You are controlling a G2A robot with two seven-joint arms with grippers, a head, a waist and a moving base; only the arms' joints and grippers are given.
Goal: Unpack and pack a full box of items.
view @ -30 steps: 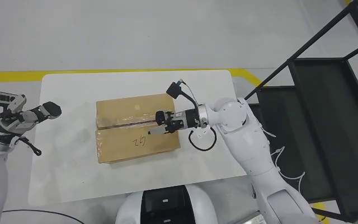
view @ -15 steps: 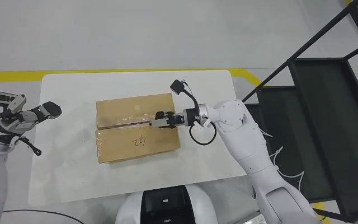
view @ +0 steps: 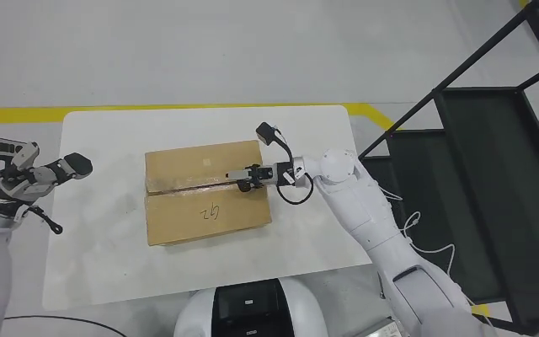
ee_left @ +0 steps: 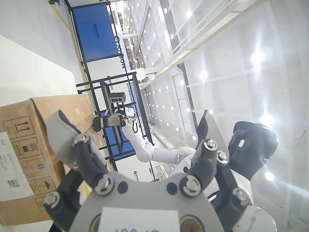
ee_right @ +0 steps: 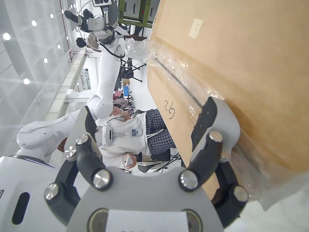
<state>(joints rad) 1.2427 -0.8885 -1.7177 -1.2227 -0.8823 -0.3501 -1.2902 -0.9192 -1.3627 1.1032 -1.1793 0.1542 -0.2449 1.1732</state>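
Observation:
A closed cardboard box point(view: 194, 211) lies in the middle of the white table point(view: 109, 270). Clear tape point(view: 189, 184) runs along its top seam. My right gripper point(view: 240, 177) is over the right end of that seam, open and holding nothing. In the right wrist view the gripper point(ee_right: 147, 119) has one finger point(ee_right: 212, 114) lying against the box top point(ee_right: 229, 37) beside the wrinkled tape point(ee_right: 173, 73). My left gripper point(view: 80, 164) is off the table's left edge, apart from the box. It stands open point(ee_left: 131, 124) and empty, with the box point(ee_left: 21, 131) farther off.
A black metal rack point(view: 472, 168) stands just right of the table. A yellow line point(view: 210, 106) runs on the floor behind the table's far edge. Bare tabletop surrounds the box on all sides.
My right gripper has shifted from over the taped seam a little toward the box's far side, and its wrist has turned. The left arm and the box have stayed still.

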